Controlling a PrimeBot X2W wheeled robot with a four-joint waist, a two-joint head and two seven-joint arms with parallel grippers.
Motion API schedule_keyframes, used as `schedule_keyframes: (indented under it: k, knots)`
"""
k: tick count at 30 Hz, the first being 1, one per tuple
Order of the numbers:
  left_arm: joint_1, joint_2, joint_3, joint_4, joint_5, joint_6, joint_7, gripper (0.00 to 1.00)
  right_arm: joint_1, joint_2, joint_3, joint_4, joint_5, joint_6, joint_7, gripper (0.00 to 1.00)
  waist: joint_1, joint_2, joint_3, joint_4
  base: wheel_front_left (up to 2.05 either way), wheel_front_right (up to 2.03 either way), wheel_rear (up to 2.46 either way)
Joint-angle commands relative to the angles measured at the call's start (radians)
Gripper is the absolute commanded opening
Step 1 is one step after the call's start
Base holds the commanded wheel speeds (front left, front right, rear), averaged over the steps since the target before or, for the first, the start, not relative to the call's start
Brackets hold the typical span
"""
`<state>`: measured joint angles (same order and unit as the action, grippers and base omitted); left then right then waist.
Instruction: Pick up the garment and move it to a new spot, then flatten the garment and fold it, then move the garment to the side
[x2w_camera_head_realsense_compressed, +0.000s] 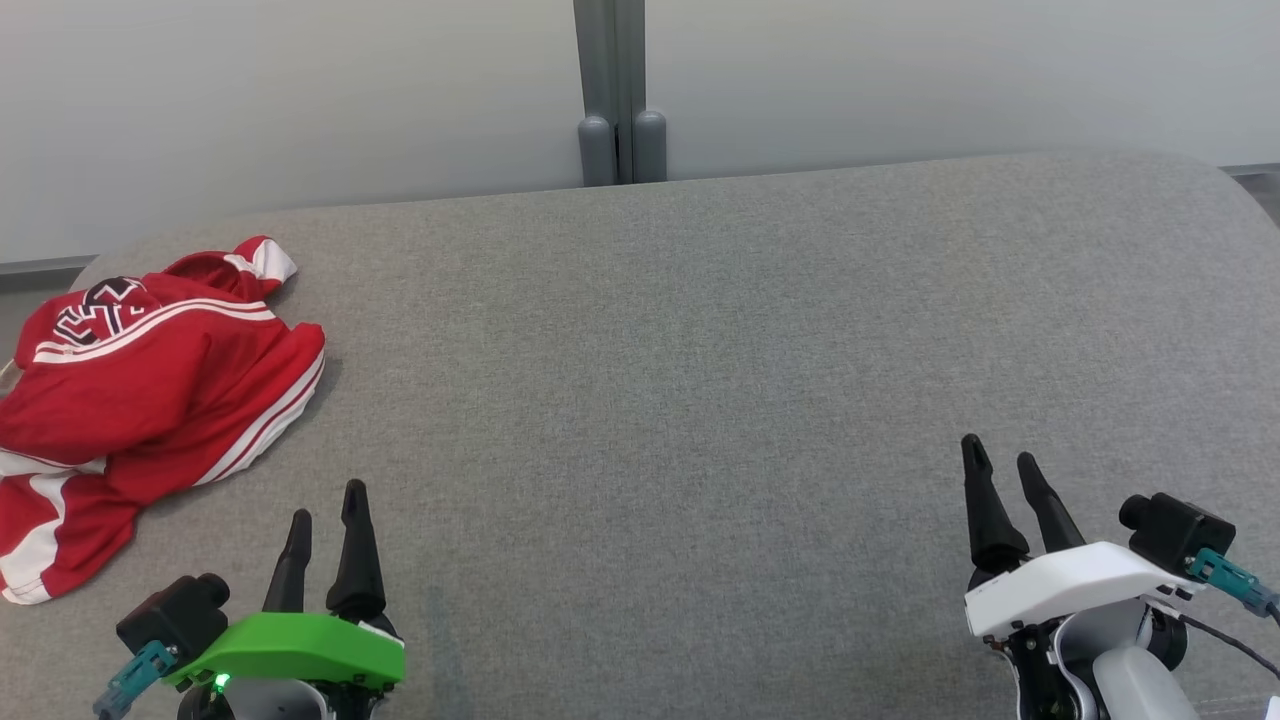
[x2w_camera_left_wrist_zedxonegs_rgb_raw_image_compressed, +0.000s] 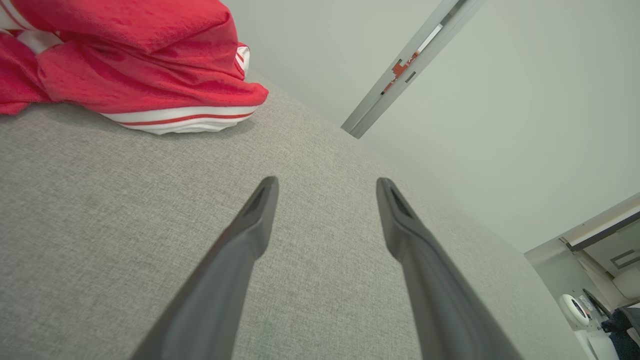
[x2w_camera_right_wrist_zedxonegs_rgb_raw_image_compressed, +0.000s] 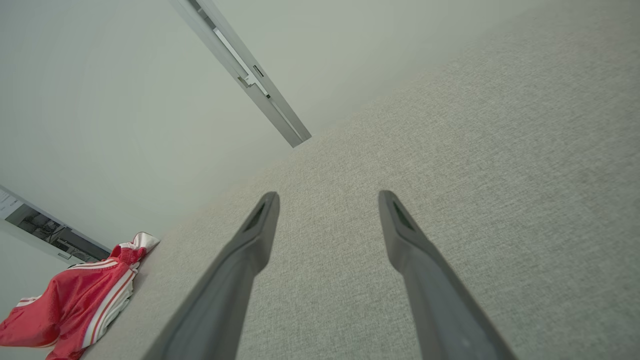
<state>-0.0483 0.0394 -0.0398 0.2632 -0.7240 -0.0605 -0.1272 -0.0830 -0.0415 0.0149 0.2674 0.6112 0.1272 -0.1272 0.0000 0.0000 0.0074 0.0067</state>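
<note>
Grey cushioned surface stretches right across the head view, with a pale wall behind it and a grey post at the far middle. Over on the left, the red garment with white stripes lies crumpled in a heap and runs off the left edge. Left gripper sits near left under a green housing, jaws apart and empty, close to the garment but not touching it. Right gripper sits near right under a white housing, jaws apart too, well apart from the cloth. Left wrist view: both fingers are spread over the grey weave, with the garment bunched ahead on the left. Right wrist view: fingers are spread here as well, and the garment lies small at the far left.
</note>
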Motion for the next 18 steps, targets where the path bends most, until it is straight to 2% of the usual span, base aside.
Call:
schedule_keyframes:
  k: [1, 18]
  knots:
    - [-0.023, 0.009, -0.003, -0.010, 0.036, 0.008, -0.011, 1.00, -0.018, -0.006, 0.002, -0.013, -0.030, 0.005, -0.012, 1.00, 0.0000, 0.0000, 0.000, 0.000, 0.00, 0.00, 0.00]
    - [-0.023, 0.010, -0.025, -0.016, 0.201, 0.018, -0.055, 1.00, -0.026, -0.008, 0.014, 0.010, -0.191, 0.004, -0.055, 1.00, 0.0000, 0.0000, 0.002, 0.005, 0.00, 0.00, 0.00]
